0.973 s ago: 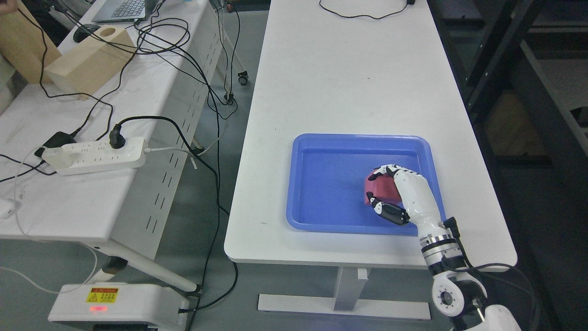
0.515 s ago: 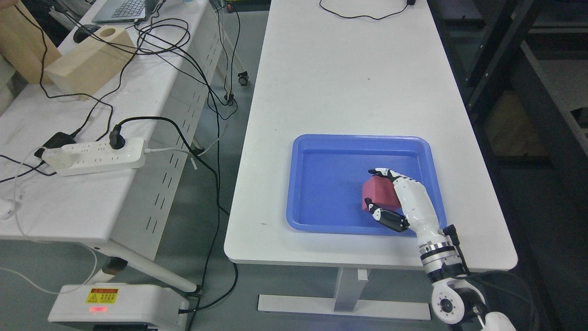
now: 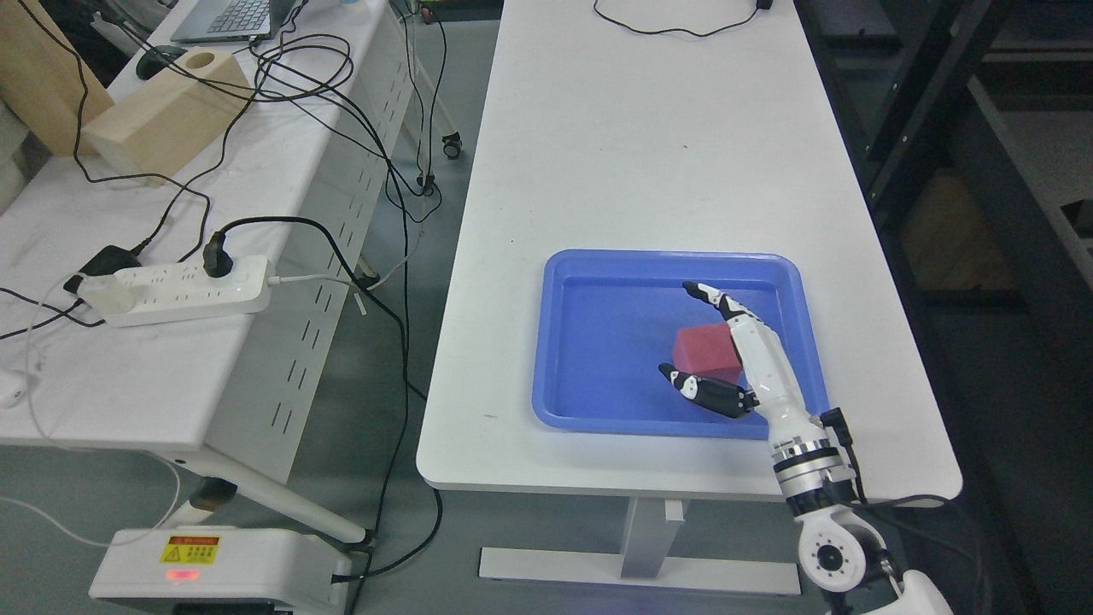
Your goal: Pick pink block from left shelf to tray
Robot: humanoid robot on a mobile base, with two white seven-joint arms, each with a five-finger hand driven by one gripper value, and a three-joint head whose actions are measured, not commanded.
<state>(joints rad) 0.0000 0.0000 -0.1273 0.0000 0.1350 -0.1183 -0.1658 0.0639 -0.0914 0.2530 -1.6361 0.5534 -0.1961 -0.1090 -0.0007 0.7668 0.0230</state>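
The white plastic right hand (image 3: pixel 741 363) has black fingertips and a black thumb segment. A ribbed silver metal wrist ring (image 3: pixel 807 465) carries a black cable (image 3: pixel 905 504). Below it sits a round black-and-white joint housing (image 3: pixel 827 555).

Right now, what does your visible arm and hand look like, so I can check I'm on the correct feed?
Only the right hand shows. Its palm and finger segments are glossy white, with black joints, black fingertips and a mostly black thumb. Behind it is a ringed silver and black wrist collar, then a white forearm housing with a round black and silver joint. A thin black cable runs along the wrist. No markings are legible.
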